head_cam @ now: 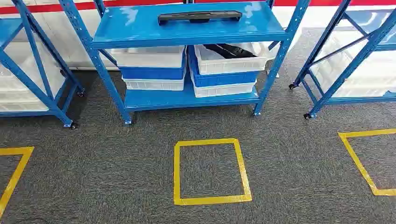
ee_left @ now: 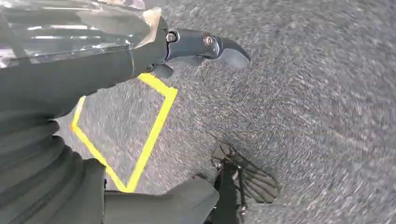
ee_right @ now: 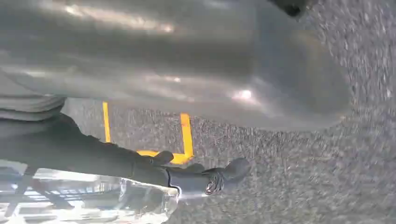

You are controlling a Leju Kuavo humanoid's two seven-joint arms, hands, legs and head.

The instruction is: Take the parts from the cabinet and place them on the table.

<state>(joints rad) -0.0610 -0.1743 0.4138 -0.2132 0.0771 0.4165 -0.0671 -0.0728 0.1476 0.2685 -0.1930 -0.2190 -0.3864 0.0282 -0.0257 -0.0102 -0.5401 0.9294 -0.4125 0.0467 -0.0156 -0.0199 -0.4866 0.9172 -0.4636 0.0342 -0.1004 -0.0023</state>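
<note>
A long black part (head_cam: 200, 17) lies on the top shelf of the blue cabinet rack (head_cam: 140, 35) straight ahead. A second black part (head_cam: 229, 50) rests in a white bin (head_cam: 229, 64) on the lower shelf, right side. My left hand (ee_left: 187, 49) hangs over the grey carpet, its dark fingers stretched out and holding nothing. My right hand (ee_right: 196, 175) also hangs low over the carpet, fingers apart, with nothing in it. Both hands are far from the rack.
Stacked white and blue bins (head_cam: 152, 70) fill the left of the lower shelf. More blue racks stand at left (head_cam: 32, 84) and right (head_cam: 345, 65). Yellow tape squares (head_cam: 211, 171) mark the carpet; one square's corner (ee_left: 154, 130) lies beneath my left hand.
</note>
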